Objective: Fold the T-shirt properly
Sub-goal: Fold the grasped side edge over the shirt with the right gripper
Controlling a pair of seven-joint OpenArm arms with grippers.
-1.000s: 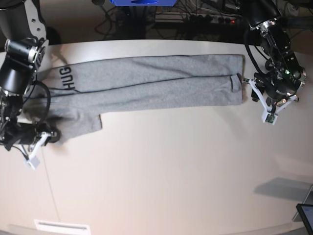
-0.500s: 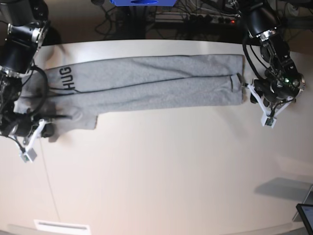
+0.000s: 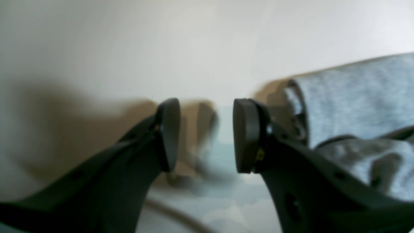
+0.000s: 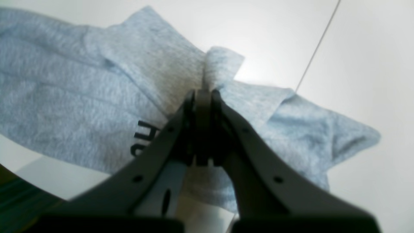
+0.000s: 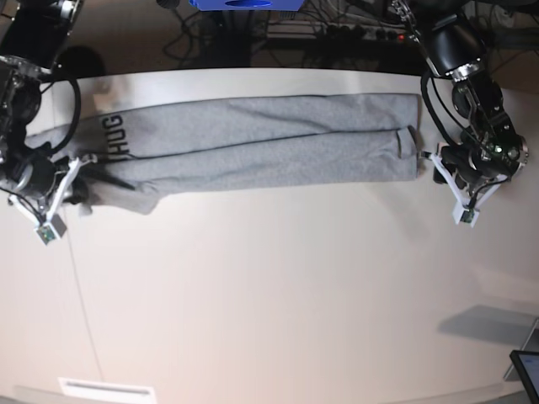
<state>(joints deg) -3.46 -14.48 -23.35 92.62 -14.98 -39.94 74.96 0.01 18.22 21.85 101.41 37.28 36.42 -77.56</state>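
Note:
The heather-grey T-shirt point(image 5: 269, 143) lies as a long narrow strip across the far part of the white table point(image 5: 278, 286), with black lettering point(image 5: 115, 139) at its left end. My right gripper point(image 5: 82, 187) at that end is shut on a pinch of sleeve fabric. The right wrist view shows its jaws point(image 4: 203, 97) closed on a raised fold of the T-shirt point(image 4: 97, 81) beside the lettering point(image 4: 144, 139). My left gripper point(image 5: 431, 162) stands open just off the strip's right end. In the left wrist view nothing is between its fingers point(image 3: 205, 136), and the T-shirt point(image 3: 355, 103) lies to the right.
Behind the table's far edge are a blue object point(image 5: 244, 4), cables and a power strip point(image 5: 362, 32). A dark device point(image 5: 527, 370) sits at the near right corner, a white label point(image 5: 105, 390) at the near left. A thin seam point(image 5: 84, 295) crosses the tabletop.
My right gripper has carried the sleeve from the near side up against the shirt's body, so the hanging flap has shrunk. My left gripper has stayed open by the right end.

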